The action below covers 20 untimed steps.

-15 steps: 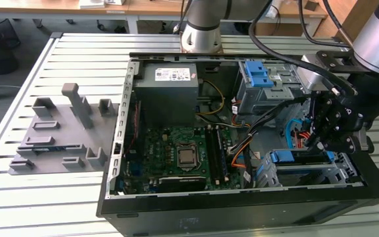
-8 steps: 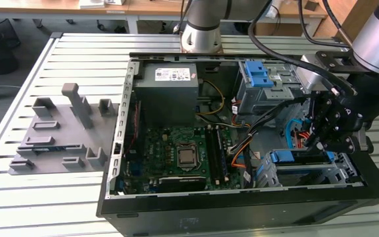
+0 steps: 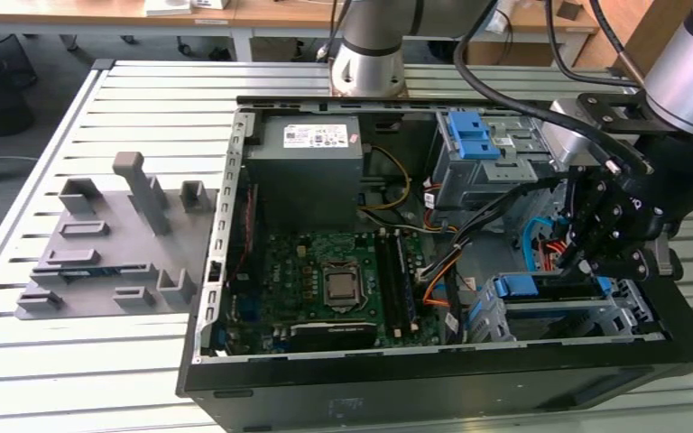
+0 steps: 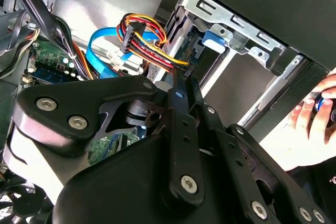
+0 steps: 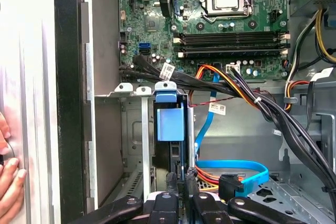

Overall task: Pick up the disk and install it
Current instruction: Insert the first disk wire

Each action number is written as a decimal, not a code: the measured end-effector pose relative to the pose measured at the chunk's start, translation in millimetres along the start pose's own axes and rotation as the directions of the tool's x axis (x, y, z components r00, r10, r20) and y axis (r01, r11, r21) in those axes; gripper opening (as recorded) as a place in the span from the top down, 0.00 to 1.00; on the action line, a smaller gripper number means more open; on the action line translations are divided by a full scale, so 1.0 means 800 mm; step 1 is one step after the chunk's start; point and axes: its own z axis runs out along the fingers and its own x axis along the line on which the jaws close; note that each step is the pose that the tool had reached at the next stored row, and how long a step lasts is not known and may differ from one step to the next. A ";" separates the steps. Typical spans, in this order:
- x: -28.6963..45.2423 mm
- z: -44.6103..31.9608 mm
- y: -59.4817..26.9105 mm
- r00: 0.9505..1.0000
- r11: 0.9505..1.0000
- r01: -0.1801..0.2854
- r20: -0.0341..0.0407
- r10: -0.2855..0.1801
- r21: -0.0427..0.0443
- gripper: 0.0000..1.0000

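Open computer case [image 3: 443,379] on slatted table [image 3: 106,361] — motherboard [image 3: 322,271] inside. Disk [image 5: 170,124], blue bracket showing, stands on edge in grey drive cage [image 5: 142,129] at the case's front corner. Gripper [image 5: 181,182] directly behind the disk — fingers narrow, closed against its rear edge. A person's hand [image 5: 8,177] rests just outside the case wall

An open computer case [image 3: 322,379] lies on a slatted table [image 3: 82,379], beside a grey fixture [image 3: 106,262].
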 end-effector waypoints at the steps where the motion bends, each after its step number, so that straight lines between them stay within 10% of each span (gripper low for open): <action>1: 0.0000 0.0000 0.000 1.000 1.000 0.000 0.000 0.000 0.000 0.82; 9: -0.0007 -0.0033 0.000 1.000 1.000 -0.004 0.020 0.004 0.005 0.74; 20: -0.0009 -0.0042 0.000 0.999 0.999 -0.007 0.040 0.006 0.038 0.76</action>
